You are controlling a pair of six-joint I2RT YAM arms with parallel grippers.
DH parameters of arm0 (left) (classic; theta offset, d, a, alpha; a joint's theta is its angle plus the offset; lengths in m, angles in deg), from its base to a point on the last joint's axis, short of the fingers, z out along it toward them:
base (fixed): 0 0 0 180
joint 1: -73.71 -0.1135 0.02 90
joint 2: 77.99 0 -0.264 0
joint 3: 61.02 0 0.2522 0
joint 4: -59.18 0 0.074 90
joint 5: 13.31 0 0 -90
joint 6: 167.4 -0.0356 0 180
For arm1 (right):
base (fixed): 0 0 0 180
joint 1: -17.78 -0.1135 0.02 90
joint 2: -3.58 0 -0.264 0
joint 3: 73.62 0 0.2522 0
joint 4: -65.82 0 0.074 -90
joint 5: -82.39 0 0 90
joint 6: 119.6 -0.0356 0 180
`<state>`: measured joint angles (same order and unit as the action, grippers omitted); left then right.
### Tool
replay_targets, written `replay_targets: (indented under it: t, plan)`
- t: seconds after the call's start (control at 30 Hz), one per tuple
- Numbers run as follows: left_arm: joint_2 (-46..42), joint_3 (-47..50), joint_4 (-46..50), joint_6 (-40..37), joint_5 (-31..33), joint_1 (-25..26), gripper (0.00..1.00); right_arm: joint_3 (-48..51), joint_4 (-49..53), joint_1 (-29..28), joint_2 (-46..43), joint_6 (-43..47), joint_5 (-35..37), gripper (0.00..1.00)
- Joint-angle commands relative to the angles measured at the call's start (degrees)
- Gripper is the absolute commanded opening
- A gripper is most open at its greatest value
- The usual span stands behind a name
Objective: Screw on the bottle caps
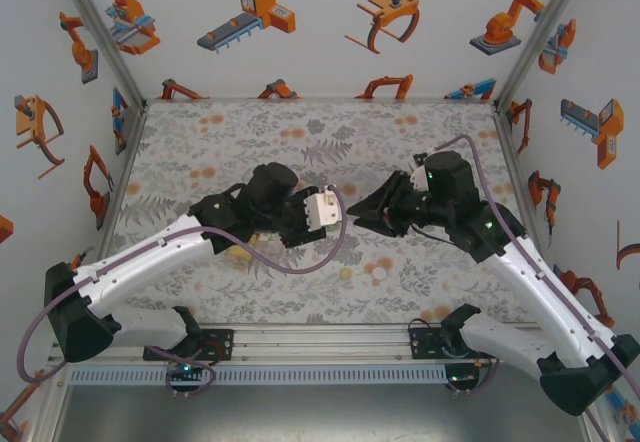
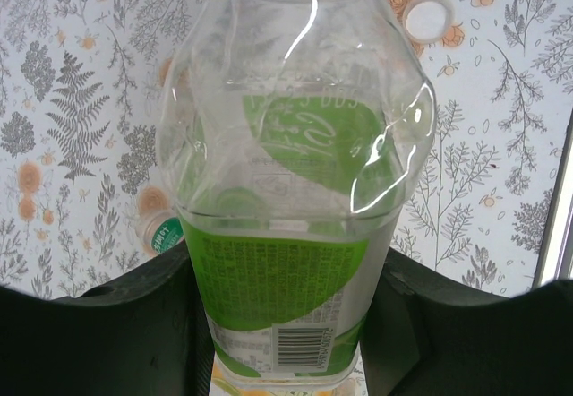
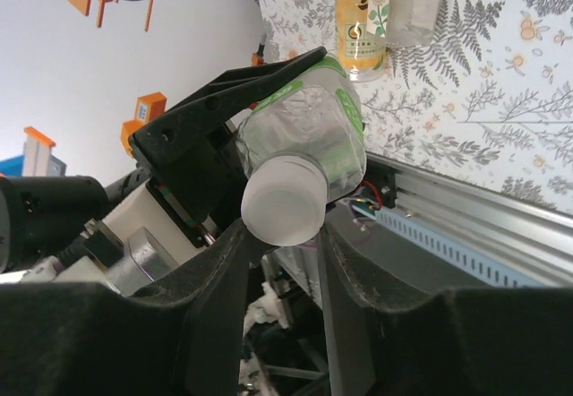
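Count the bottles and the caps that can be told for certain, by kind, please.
Bottles: 3, the held clear bottle, the juice bottle and another clear bottle.
Caps: 3, the neck cap on the held clear bottle, the loose white cap and the loose yellow cap.
Total: 6.
A green-labelled round thing is too unclear to count.

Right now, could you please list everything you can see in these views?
clear bottle: one, clear with white-green label, in the left gripper.
pale cap: one, whitish, on that bottle's neck.
loose caps: two, one white, open side up, and one yellow, on the tablecloth.
juice bottle: one, yellow-orange, on the tablecloth.
other clear bottle: one, beside the juice bottle.
green item: one, green-white, on the tablecloth; cap or bottle unclear.
tablecloth: one, grey floral, orange dots.
left gripper: one, black, shut on the clear bottle.
right gripper: one, black, shut on the pale cap.
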<state>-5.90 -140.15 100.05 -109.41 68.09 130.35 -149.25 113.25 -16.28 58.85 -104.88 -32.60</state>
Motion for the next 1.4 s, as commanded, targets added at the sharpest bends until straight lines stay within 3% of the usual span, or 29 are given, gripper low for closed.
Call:
replay_targets:
  t: [0.0,0.17,0.33,0.5,0.63,0.77,0.97,1.37]
  plan:
    - [-1.9,-0.2,-6.3,-0.9,-2.7,0.4,0.0,-0.7,0.9,-0.1,1.0,0.3,1.4,0.0]
    - [-2.7,0.4,-5.1,-0.6,-3.7,0.4,0.0,-6.4,1.5,-0.1,1.9,15.6,1.2,0.42]
    - [-3.6,1.1,-3.1,-1.0,-4.0,0.4,0.0,-12.3,4.9,-0.1,1.5,34.2,2.0,0.6]
    - [-4.0,1.5,-3.0,0.0,-4.7,0.6,0.0,-16.0,6.9,-0.1,1.1,58.1,-2.3,0.61]
    - [-4.5,1.5,-2.5,0.0,-5.4,0.8,0.0,-15.0,4.8,-0.1,-0.6,78.9,-11.7,0.61]
    - [-4.7,1.8,-2.7,0.6,-5.6,0.9,0.0,-13.2,3.1,-0.2,-1.3,93.1,-18.9,0.62]
    - [-5.0,1.6,-2.7,0.5,-6.0,1.3,0.0,-10.6,0.1,-0.1,-0.3,100.2,-25.0,0.56]
    - [-5.3,1.5,-2.6,0.1,-5.8,1.4,0.0,-7.0,-1.7,-0.1,0.4,100.4,-23.9,0.48]
